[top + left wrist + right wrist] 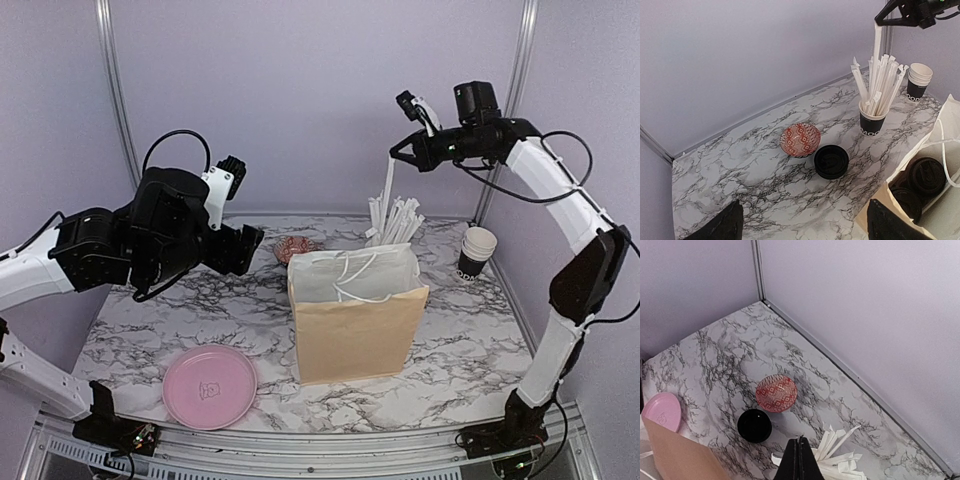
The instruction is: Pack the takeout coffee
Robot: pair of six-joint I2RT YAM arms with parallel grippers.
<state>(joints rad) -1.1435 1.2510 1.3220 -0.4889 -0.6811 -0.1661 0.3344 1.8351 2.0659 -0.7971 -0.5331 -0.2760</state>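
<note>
Two takeout coffee cups with black lids (925,174) stand inside the brown paper bag (355,318), seen in the left wrist view. A low stack of black lids (831,161) lies on the table beside the bag; it also shows in the right wrist view (754,425). My left gripper (250,245) is open and empty, held above the table left of the bag, with the table showing between its tips (804,212). My right gripper (396,152) is raised high and shut on a white straw (388,185) that hangs over the straw cup (873,123). Its jaws are pressed together (800,441).
A red patterned bowl (293,248) sits behind the bag. A stack of open black cups (477,250) stands at the right back. A pink plate (210,386) lies at the front left. White bag handles (362,278) droop over the bag's mouth.
</note>
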